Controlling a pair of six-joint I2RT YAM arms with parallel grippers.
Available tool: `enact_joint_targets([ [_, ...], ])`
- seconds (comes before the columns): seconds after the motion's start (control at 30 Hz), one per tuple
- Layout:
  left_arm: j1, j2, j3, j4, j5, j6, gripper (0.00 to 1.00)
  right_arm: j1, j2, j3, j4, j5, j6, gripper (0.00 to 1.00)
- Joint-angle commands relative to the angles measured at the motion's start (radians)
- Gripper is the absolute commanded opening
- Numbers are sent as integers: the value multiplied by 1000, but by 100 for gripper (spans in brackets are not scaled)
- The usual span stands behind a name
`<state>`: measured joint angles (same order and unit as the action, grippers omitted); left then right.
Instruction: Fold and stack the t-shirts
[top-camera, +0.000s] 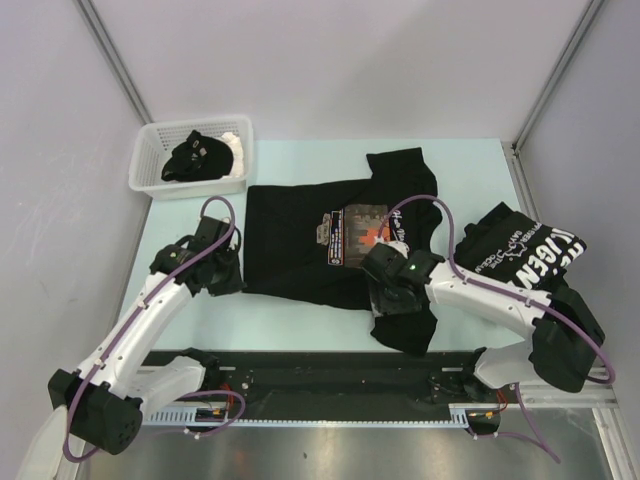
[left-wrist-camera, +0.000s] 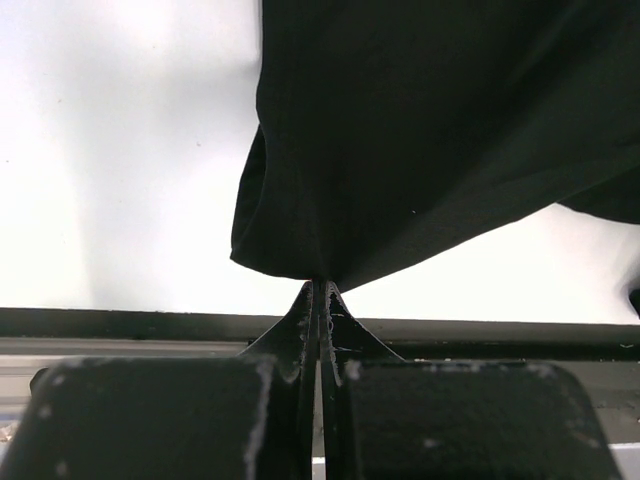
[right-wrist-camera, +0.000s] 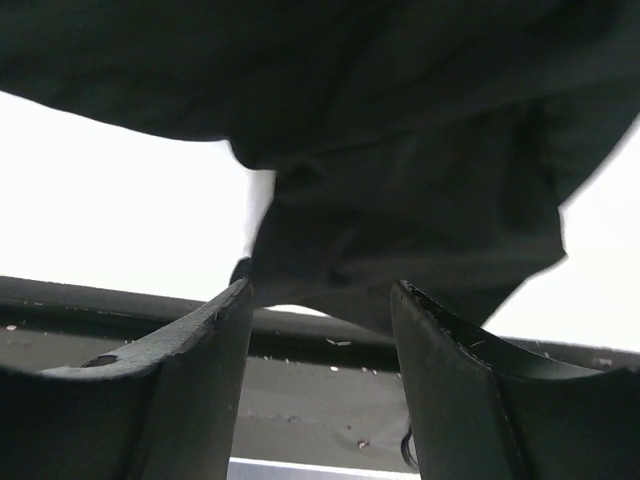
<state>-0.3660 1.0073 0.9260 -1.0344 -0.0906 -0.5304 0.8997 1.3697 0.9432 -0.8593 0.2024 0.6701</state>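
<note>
A black t-shirt (top-camera: 295, 235) with a reddish-brown chest print (top-camera: 362, 232) lies spread flat mid-table. My left gripper (top-camera: 227, 280) is at its near left corner; in the left wrist view it (left-wrist-camera: 320, 288) is shut on the shirt's edge (left-wrist-camera: 420, 150), which bunches to a point at the tips. My right gripper (top-camera: 393, 312) is over the near right sleeve (top-camera: 408, 330). In the right wrist view it (right-wrist-camera: 322, 300) is open, with rumpled black cloth (right-wrist-camera: 400, 200) just beyond the fingertips. A second black t-shirt with big white lettering (top-camera: 530, 255) lies bunched at the right.
A white slotted basket (top-camera: 152, 150) at the back left holds a crumpled black garment (top-camera: 200, 155). A black rail (top-camera: 330, 375) runs along the table's near edge. Grey walls close in left, right and behind.
</note>
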Motion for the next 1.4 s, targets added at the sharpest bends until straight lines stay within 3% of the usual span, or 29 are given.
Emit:
enact_joint_targets([
  [0.0,22,-3,34,-1,-20,17,0,-21,-49,34,-101,60,60,63],
  [0.27,32,7,42,8,-8,23,0,-45,-102,-39,-158,101,209,62],
  [0.83,32,31,50,23,38,26,0,-76,-483,-262,-267,58,451,58],
  [1.37,29,30,53,14,49,26,0,179,-486,-330,-299,88,718,50],
])
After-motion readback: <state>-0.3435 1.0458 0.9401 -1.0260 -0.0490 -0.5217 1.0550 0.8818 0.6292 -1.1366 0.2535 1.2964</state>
